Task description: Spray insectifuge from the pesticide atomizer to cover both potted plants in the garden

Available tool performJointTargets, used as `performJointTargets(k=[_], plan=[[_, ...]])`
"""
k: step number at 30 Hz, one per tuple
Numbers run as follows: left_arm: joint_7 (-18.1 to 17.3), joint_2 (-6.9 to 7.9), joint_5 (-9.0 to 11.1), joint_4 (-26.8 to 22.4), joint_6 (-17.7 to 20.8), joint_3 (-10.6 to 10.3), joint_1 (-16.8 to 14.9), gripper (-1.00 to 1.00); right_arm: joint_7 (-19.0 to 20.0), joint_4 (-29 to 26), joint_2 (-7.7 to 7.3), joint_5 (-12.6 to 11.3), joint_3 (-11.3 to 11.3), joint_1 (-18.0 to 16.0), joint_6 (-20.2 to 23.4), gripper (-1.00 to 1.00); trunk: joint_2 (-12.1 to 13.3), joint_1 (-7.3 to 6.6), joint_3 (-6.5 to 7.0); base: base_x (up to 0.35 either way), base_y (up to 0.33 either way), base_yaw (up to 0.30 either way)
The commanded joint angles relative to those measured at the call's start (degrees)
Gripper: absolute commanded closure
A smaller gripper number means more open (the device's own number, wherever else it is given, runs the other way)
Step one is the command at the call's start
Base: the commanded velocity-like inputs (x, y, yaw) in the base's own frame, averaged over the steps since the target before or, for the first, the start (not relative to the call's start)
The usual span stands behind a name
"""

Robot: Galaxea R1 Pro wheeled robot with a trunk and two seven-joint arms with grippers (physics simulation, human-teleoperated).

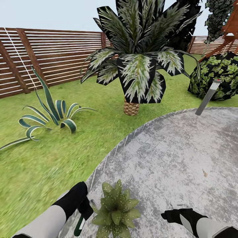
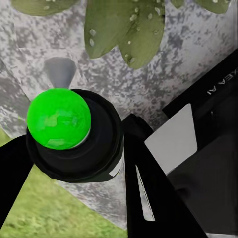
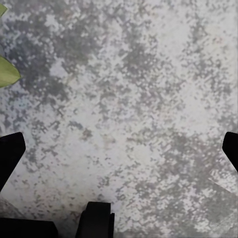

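One potted plant (image 1: 115, 211), a low rosette of speckled green leaves, stands on the paving just in front of me, between my arms. My left gripper (image 1: 84, 211) sits at the plant's left side, shut on the pesticide atomizer (image 1: 80, 224). In the left wrist view the atomizer (image 2: 69, 134) is a black body with a bright green cap and a grey nozzle, held above the paving with the plant's leaves (image 2: 124, 29) just beyond it. My right gripper (image 1: 173, 215) hangs open and empty to the plant's right, over bare paving (image 3: 129, 99).
The grey stone paving (image 1: 172, 152) curves away to the right, with lawn (image 1: 39, 165) on the left. An agave (image 1: 49, 115) grows at the left, a tall palm (image 1: 138, 59) ahead, a leafy bush (image 1: 218, 76) and a leaning grey post (image 1: 207, 98) at the right. The slatted fence (image 1: 49, 56) runs behind.
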Motion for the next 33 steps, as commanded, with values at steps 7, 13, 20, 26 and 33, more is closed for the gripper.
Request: performJointTargets(k=[7, 13, 20, 26, 33], plan=[[-0.64, 0.04, -0.34, 0.15, 0.13, -0.27, -0.02, 1.00, 0.26, 0.09, 0.00, -0.60, 0.48, -0.06, 0.10, -1.00, -0.02, -0.01, -0.69, 0.000, 0.000, 0.000], [-0.77, 0.10, -0.58, 1.17, 0.24, -0.47, 0.05, 1.00, 0.26, 0.09, 0.00, -0.60, 0.51, -0.06, 0.10, -1.00, -0.02, -0.01, -1.25, 0.000, 0.000, 0.000], [-0.82, 0.27, -0.86, 5.80, 0.24, -0.57, 0.06, 1.00, 0.26, 0.09, 0.00, -0.60, 0.57, -0.06, 0.10, -1.00, -0.02, -0.01, -1.77, 0.000, 0.000, 0.000], [-0.77, 1.00, -0.94, 9.14, 0.09, -0.70, 0.11, 1.00, 0.26, 0.09, 0.00, -0.60, 0.57, -0.06, 0.10, -1.00, -0.02, -0.01, -1.80, 0.000, 0.000, 0.000], [-0.81, 1.01, -0.98, 11.15, -2.50, -0.63, 0.12, 1.00, 0.26, 0.09, 0.00, -0.60, 0.51, -0.06, 0.10, -1.00, -0.02, -0.01, -1.80, 0.000, 0.000, 0.000]])
